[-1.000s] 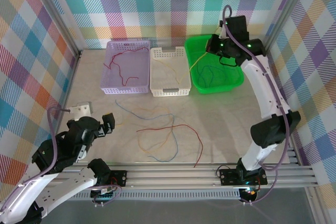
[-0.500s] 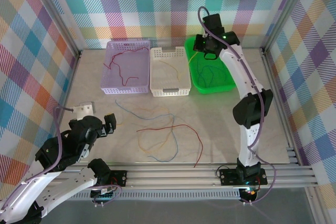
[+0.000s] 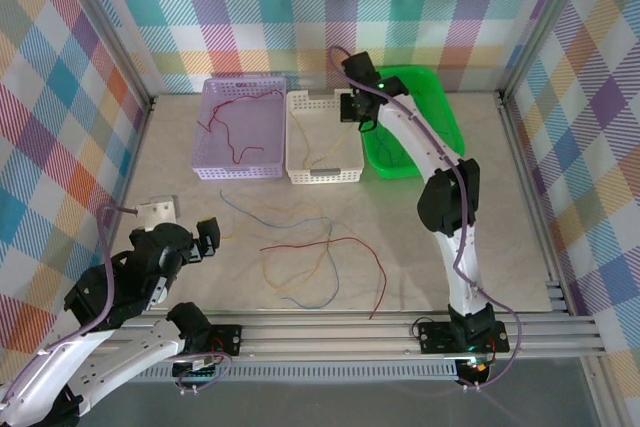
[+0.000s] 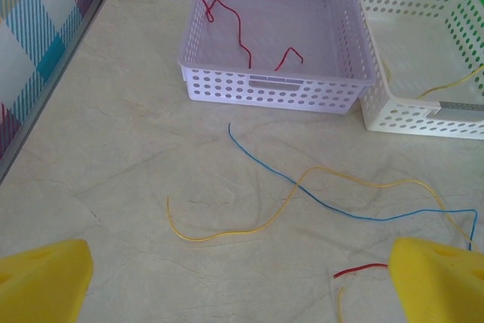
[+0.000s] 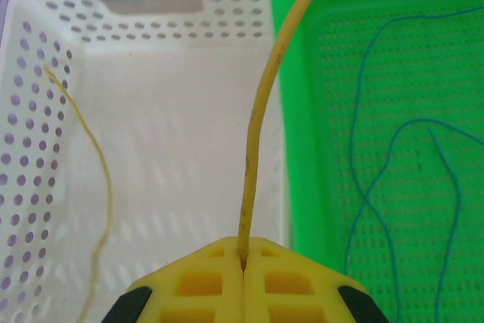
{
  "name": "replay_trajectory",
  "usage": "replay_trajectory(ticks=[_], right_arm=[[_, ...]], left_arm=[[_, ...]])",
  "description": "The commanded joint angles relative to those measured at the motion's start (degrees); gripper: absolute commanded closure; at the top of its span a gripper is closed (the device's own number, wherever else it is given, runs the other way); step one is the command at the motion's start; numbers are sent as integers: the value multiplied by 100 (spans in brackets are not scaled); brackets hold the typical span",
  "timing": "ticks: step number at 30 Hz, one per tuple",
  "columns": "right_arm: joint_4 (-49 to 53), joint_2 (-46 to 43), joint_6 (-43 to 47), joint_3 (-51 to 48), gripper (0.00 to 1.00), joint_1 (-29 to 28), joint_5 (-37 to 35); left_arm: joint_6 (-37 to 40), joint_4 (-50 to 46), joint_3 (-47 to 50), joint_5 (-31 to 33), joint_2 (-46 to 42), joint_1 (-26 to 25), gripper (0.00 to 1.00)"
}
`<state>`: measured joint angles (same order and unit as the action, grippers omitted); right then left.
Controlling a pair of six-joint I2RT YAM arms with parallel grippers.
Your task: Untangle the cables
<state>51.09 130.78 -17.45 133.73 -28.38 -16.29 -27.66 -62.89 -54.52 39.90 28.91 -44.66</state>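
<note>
The left gripper (image 4: 242, 284) hangs wide open and empty, high over the bench (image 4: 113, 149). Just ahead of it the unsorted cables (image 4: 302, 191) lie crossed: at least one red, one yellow and one blue. Farther off stand three baskets. The right gripper (image 5: 242, 262) is clamped on a yellow cable (image 5: 261, 111) above the white basket (image 5: 151, 24), which already has one yellow inside. To its left, reds lie in the purple basket (image 4: 265, 81); to its right, blues in the green basket (image 5: 318, 73). Sorting looks roughly half done.

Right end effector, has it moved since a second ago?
Yes. The right end effector swung left, from the green plastic basket to the white perforated basket.
</note>
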Motion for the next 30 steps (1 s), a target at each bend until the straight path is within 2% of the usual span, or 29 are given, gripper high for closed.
replay_trajectory(ticks=[1, 14, 23, 30], right_arm=[[6, 299, 228, 337, 100, -206, -190], [164, 1235, 470, 850, 100, -541, -160], [419, 1938, 694, 1588, 100, -555, 83], [314, 2099, 777, 1647, 100, -550, 98]], left_arm=[[121, 64, 58, -61, -52, 36, 0], [193, 128, 90, -189, 45, 41, 0], [226, 162, 102, -233, 90, 46, 0], [244, 176, 107, -276, 152, 40, 0]])
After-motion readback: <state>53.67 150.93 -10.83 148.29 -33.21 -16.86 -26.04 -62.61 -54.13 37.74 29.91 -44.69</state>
